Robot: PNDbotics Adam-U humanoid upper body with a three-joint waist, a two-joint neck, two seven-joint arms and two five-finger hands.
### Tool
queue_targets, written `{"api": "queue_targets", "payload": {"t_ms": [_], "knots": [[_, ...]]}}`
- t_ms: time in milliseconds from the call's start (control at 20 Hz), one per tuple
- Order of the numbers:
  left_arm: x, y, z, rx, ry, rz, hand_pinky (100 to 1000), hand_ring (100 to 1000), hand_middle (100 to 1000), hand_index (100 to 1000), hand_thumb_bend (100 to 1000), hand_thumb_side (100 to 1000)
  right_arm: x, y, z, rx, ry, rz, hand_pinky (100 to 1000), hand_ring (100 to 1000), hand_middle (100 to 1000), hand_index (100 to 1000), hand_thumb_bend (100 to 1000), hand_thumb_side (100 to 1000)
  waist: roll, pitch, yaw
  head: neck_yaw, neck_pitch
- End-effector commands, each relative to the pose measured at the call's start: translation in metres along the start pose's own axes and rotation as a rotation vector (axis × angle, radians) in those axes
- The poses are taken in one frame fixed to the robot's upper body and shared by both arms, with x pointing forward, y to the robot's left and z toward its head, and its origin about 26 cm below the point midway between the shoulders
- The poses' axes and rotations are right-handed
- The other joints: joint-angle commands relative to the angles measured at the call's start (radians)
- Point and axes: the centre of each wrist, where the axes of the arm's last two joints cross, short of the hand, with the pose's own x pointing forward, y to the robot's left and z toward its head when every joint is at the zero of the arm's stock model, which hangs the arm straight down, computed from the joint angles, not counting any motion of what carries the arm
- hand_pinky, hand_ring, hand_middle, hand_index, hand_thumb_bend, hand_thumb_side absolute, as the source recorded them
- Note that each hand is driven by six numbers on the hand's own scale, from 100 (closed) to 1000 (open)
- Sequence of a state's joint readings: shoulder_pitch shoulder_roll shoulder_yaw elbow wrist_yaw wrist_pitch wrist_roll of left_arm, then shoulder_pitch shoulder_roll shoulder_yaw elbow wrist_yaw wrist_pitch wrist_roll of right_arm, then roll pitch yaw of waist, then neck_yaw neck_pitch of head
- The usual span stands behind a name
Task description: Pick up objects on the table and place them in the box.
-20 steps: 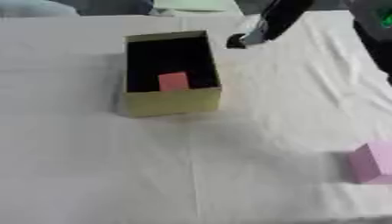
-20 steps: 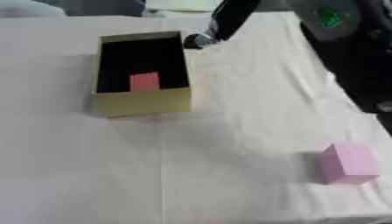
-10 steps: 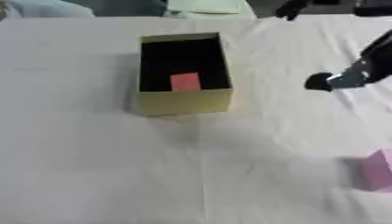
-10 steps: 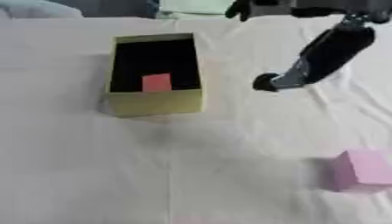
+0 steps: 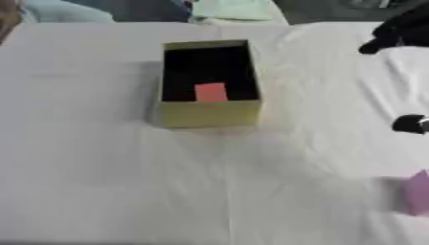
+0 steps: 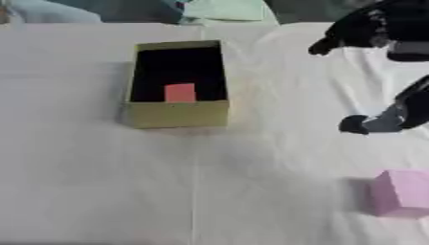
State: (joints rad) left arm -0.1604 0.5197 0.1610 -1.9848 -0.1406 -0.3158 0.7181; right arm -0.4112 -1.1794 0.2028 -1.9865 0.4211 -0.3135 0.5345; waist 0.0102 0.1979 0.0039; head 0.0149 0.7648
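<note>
An olive cardboard box point(image 6: 176, 114) with a dark inside stands on the white cloth, left of centre. A small red block point(image 6: 179, 92) lies inside it against the near wall. A pale pink block point(image 6: 400, 192) rests on the cloth at the lower right. My right hand point(image 6: 378, 122) hangs at the right edge, above and slightly left of the pink block and apart from it. It is dark and blurred, with nothing visibly held. Its black arm point(image 6: 381, 26) comes in from the upper right corner. My left hand shows in no view.
A white cloth point(image 5: 100, 182) covers the table, with faint creases. At the far edge lie a pale green folded thing point(image 5: 233, 9) and a light blue thing point(image 5: 63, 12).
My right hand has swung from beside the box's far right corner out to the right and down toward the pink block. The pictures have shifted a little as well.
</note>
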Motion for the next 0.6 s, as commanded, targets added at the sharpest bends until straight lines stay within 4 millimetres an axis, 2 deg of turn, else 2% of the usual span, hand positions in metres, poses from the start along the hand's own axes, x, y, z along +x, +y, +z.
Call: {"api": "queue_targets", "payload": {"t_ms": [50,600], "knots": [[0.004,0.006,-0.009,0.002,-0.042,-0.020,675,686,679,795,433,822,-0.004,-0.001,0.015,0.015,0.052,0.051,904,919,796,954,493,573,0.000,-0.015,-0.006,0.001,0.005],[0.002,0.011,-0.006,0.011,-0.038,-0.051,675,687,679,796,434,821,0.001,0.058,0.031,0.050,0.108,-0.006,901,921,795,955,484,576,0.009,-0.022,-0.040,0.019,0.005]]}}
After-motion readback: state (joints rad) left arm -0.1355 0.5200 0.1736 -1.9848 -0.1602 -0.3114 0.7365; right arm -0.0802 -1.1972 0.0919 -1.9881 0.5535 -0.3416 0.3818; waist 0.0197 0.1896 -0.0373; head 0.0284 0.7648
